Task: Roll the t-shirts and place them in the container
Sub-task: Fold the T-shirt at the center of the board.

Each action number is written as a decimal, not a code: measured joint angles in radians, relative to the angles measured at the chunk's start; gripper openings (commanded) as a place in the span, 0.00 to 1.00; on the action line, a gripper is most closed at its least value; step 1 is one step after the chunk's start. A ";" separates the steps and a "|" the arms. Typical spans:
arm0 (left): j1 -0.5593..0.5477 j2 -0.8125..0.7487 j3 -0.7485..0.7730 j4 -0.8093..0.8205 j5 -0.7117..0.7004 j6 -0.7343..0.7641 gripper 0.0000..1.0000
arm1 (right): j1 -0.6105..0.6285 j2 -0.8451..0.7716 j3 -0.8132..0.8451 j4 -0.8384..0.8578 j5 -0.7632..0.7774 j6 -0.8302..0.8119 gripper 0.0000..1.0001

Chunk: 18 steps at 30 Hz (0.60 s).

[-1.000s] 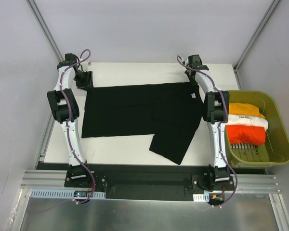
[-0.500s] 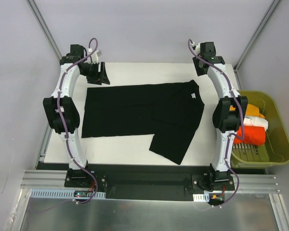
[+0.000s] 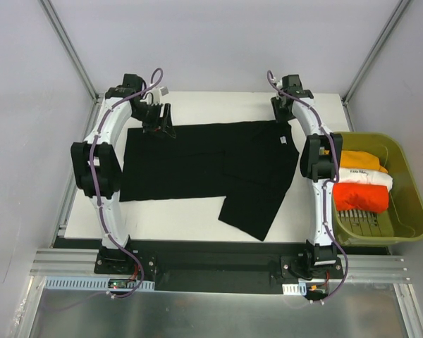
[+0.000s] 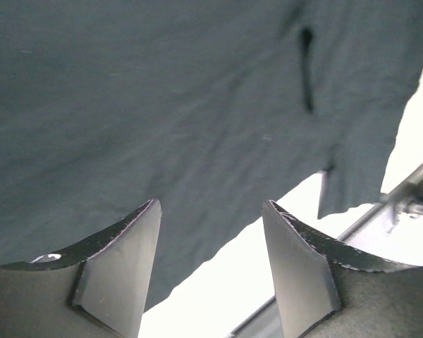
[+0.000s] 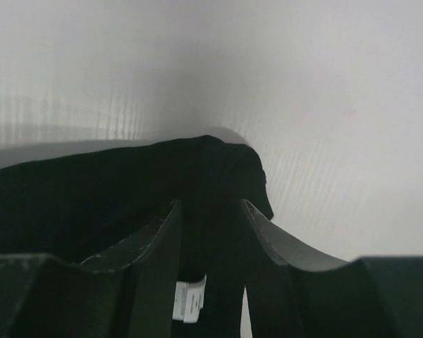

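A large black t-shirt lies flat on the white table, with one part folded down toward the front edge. My left gripper hovers open over its far left edge. The left wrist view shows the cloth under the left gripper, with nothing between the fingers. My right gripper stands open over the shirt's far right corner. In the right wrist view a white label shows between the fingers of the right gripper. Orange, white and red-orange bundles lie in the bin.
The olive-yellow plastic bin stands off the table's right edge, beside the right arm. Grey walls and metal frame posts close in behind the table. A black base rail runs along the near edge.
My left gripper has moved right along the shirt's far edge and opened wider. The right gripper pulled back from the shirt's corner, then returned over it, also wider open. The shirt lies unmoved.
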 measured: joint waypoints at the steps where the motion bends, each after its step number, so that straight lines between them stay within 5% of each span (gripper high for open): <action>1: 0.004 0.013 0.009 -0.001 -0.016 0.013 0.58 | 0.000 0.019 0.010 0.003 0.000 0.000 0.40; 11: 0.051 0.160 0.055 -0.006 -0.187 0.128 0.57 | 0.000 0.085 0.063 0.039 0.040 -0.004 0.33; 18: 0.066 0.207 0.055 -0.006 -0.258 0.182 0.54 | -0.011 0.114 0.128 0.058 0.047 0.017 0.17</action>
